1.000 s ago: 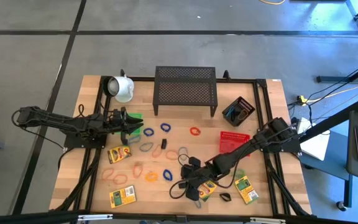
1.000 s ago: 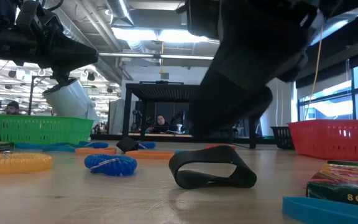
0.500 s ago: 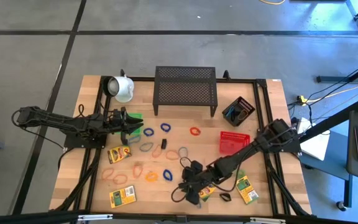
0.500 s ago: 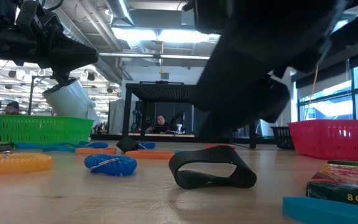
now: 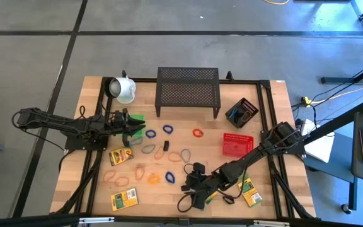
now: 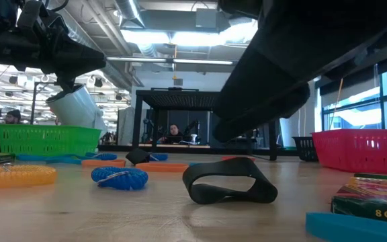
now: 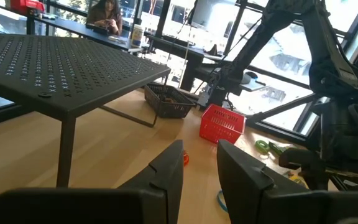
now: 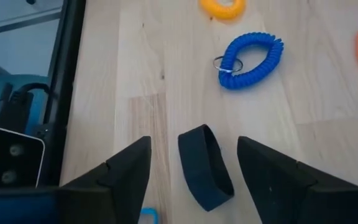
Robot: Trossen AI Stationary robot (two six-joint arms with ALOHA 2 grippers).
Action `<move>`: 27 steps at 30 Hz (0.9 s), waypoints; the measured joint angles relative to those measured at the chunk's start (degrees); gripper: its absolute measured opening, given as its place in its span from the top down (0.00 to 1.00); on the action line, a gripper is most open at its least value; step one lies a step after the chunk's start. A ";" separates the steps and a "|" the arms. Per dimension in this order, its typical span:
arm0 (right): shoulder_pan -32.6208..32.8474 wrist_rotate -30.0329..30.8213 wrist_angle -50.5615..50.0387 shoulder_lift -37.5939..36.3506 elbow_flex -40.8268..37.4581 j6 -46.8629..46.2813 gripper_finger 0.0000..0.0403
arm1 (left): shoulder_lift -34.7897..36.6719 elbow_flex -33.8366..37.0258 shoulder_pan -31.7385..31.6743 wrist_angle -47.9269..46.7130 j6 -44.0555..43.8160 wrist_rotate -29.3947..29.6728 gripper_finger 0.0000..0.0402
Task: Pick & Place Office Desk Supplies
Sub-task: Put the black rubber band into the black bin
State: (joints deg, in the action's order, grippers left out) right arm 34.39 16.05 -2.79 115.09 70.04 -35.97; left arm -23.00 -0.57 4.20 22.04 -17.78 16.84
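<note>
A black band loop (image 8: 205, 168) stands on its edge on the wooden table near the front edge, also in the low view (image 6: 228, 183). My right gripper (image 8: 192, 146) slants down over it, open, one finger on each side of the loop and neither touching it. In the high view my right gripper (image 5: 191, 197) is at the front centre. A blue coil loop (image 8: 250, 59) lies just beyond the band. At the table's left my left gripper (image 7: 201, 165) hangs level and open, with nothing between its fingers.
Coloured band loops (image 5: 167, 129) lie across the table's middle. Crayon boxes (image 5: 124, 200) (image 5: 249, 192) lie near the front and another (image 5: 121, 156) at the left. A red basket (image 5: 237, 144), a black mesh rack (image 5: 188, 91), a small black basket (image 5: 241, 112) and a white mug (image 5: 123, 89) stand farther back.
My right gripper has swung a little toward the table's near edge. The black band and the other things have stayed in place.
</note>
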 joint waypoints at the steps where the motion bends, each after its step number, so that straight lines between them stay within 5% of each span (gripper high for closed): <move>1: 0.00 0.00 0.00 0.00 0.00 0.00 0.41 | -0.02 0.02 -0.02 -0.02 0.02 0.00 0.77; 19: 0.11 0.44 0.35 5.01 0.15 2.59 0.42 | -0.02 0.02 -0.02 -0.02 0.00 0.00 0.77; 27: 0.26 1.69 0.02 5.10 0.11 2.10 0.58 | -0.02 0.02 0.00 0.01 0.01 0.00 0.77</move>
State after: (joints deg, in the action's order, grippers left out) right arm 34.65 17.75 -2.77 120.18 70.15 -33.87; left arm -23.03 -0.56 4.20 22.04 -17.77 16.84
